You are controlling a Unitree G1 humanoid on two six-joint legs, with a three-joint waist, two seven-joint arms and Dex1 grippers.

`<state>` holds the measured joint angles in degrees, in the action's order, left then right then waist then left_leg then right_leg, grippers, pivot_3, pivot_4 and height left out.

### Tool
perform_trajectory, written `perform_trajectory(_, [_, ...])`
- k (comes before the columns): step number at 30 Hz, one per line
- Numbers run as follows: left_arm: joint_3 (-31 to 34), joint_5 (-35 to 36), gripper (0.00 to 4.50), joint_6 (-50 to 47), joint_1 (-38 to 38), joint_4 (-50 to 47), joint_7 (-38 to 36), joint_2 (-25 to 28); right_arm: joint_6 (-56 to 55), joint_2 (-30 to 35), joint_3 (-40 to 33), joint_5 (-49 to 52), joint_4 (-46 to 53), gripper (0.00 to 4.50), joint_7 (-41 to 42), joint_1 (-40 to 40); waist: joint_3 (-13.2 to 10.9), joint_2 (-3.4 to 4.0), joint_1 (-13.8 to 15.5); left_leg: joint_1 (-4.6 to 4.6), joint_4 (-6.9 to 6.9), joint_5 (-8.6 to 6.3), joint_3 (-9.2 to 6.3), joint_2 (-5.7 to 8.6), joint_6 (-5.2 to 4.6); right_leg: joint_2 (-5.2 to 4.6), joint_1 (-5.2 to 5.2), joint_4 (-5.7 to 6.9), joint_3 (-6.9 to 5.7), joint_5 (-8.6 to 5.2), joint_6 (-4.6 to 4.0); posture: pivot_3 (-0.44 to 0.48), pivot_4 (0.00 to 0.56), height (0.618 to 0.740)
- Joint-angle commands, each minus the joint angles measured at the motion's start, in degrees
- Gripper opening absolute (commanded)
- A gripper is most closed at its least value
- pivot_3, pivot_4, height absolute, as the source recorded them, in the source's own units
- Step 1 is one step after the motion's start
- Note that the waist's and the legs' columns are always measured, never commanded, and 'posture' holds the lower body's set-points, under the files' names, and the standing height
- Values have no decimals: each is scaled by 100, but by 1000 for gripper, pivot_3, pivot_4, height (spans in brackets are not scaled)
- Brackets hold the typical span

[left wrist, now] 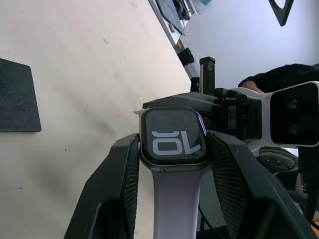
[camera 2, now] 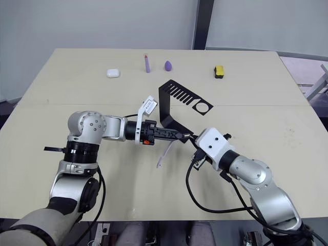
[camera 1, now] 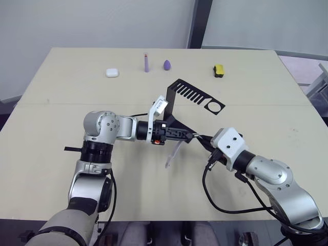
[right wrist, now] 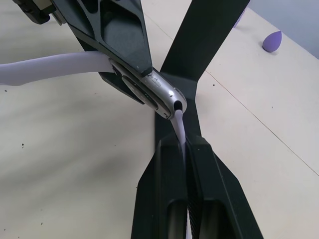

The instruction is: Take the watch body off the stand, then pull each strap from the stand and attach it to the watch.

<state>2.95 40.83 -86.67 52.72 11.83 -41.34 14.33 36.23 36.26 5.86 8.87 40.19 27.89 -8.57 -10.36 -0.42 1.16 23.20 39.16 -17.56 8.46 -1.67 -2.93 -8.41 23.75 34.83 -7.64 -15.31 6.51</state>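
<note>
— What stood on the surface [camera 1: 61,102]?
— The stand [camera 1: 177,102] sat near the middle, upright, its slotted top and ring facing the far right.

— And the left end effector [left wrist: 173,149]?
— Beside the stand's base, its fingers pinched the watch body [left wrist: 173,138] by its sides, one strap [camera 1: 173,154] hanging down from the case toward the surface.

— The right end effector [right wrist: 185,149]?
— It met the watch from the right, fingers pressed together on the second strap [right wrist: 179,130], whose end touched the case edge.
</note>
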Motion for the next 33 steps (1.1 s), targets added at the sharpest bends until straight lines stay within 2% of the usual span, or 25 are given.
perform_trajectory(1, [28, 105, 1612, -44, 120, -46, 9, -6, -204, 50, -139, -74, 268, 33, 36, -32, 0, 0, 0, 0, 0, 0, 0, 0, 0, 0, 0, 0, 0, 0, 0, 0, 150, 740])
perform_trajectory(28, [32, 155, 1612, -63, 144, -83, -29, -5, -198, 80, -131, -136, 228, 33, 54, -5, 0, 0, -1, 0, -1, 0, 0, 0, 0, 0, 0, -1, 0, 0, 0, 0, 150, 740])
perform_trajectory(31, [-103, 197, 1612, 43, 76, -265, -188, 108, -143, 134, -250, -30, 284, 952, 139, 36, 0, 0, 0, 0, -1, 0, 0, 0, 0, 0, 0, -2, 0, 0, 0, 0, 150, 740])
perform_trajectory(33, [-336, 211, 1612, 241, -22, -542, -413, 297, -119, 271, -474, 110, 385, 1830, 280, 117, 0, 0, 1, 1, -2, 0, 0, 0, 0, -1, 0, -3, 0, 0, 0, 0, 150, 740])
